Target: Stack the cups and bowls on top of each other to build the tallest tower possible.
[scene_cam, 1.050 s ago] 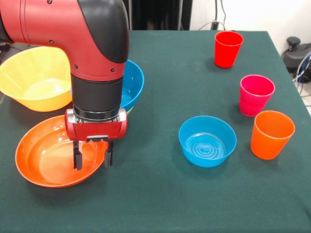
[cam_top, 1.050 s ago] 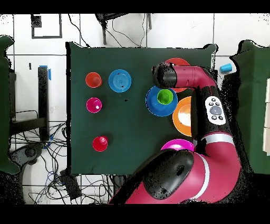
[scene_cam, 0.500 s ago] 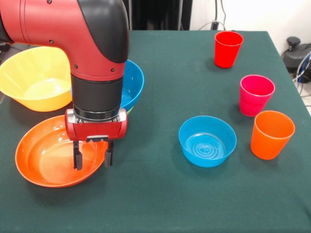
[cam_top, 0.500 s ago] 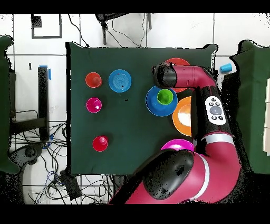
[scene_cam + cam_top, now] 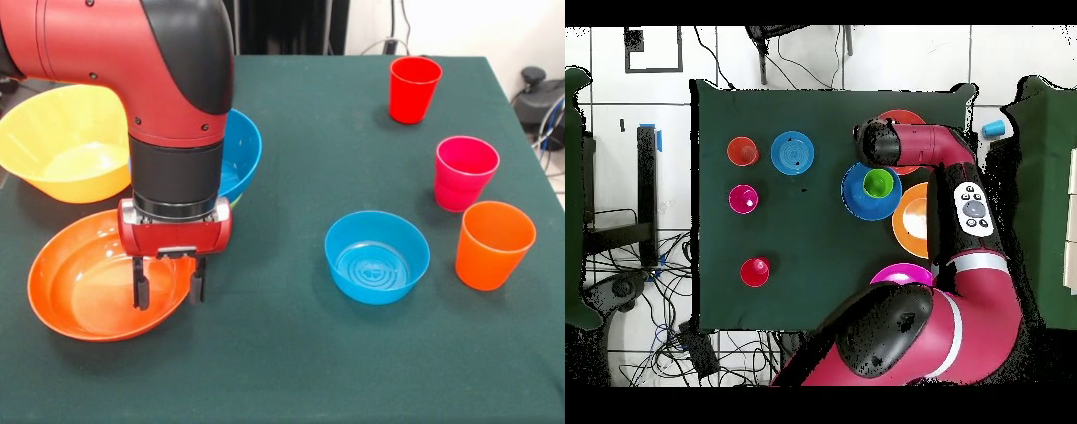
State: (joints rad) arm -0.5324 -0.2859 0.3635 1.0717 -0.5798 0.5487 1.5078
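Your fingers (image 5: 168, 290): spread, straddling the near rim of the orange-red bowl (image 5: 79, 296); blue bowl (image 5: 237, 155) just behind.

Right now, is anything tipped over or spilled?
No. The red cup, pink cup, orange cup and small blue bowl all stand upright. The gripper hangs open over the orange-red bowl.

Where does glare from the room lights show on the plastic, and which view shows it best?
Front view: bright highlights sit inside the shallow orange-red bowl and the big yellow bowl. Overhead view: one bowl shows a large white patch of glare.
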